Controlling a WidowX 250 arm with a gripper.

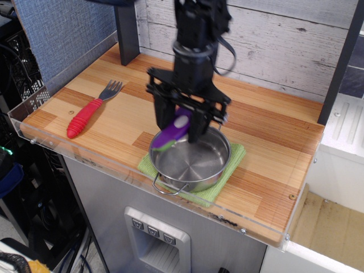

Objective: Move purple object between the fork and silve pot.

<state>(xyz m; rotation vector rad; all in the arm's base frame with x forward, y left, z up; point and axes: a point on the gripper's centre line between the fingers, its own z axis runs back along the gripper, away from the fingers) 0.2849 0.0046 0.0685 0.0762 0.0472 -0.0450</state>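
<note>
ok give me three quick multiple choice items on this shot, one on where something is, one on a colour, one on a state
1. Where is the purple object?
A. lying flat on the pot's floor
B. held in the gripper above the silve pot's left rim
C. on the wood beside the fork

2. What colour is the fork's handle?
A. red
B. blue
C. yellow

3. What is inside the silve pot?
A. the fork
B. a folded cloth
C. nothing; its steel floor is bare

Answers:
1. B, the toy hangs between the dark fingers, clear of the pot's floor.
2. A, a thick ribbed red handle points toward the table's near left corner.
3. C, only shiny metal shows inside; the green cloth lies under the pot, not in it.
</note>
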